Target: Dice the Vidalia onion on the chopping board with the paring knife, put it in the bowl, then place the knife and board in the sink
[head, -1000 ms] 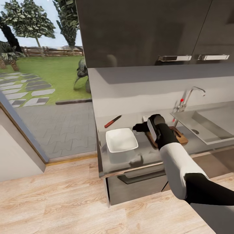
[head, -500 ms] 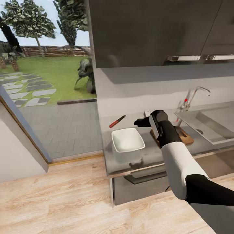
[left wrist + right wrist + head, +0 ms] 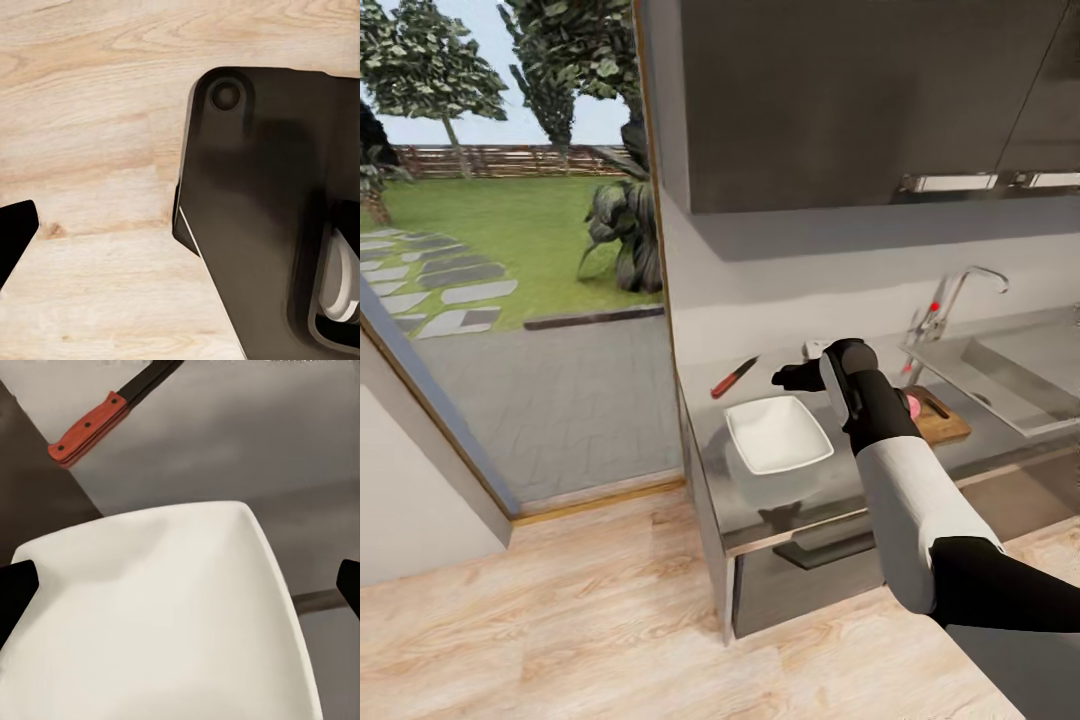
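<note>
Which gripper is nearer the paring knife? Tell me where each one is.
Right. The right gripper hovers over the countertop beside the bowl, just short of the paring knife. The left gripper hangs above the wooden floor.

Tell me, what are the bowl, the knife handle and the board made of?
The bowl looks like glazed white ceramic, smooth with soft shading, though it could be plastic. The paring knife handle looks like red wood or plastic, with small dark rivets. The chopping board looks like brown wood.
</note>
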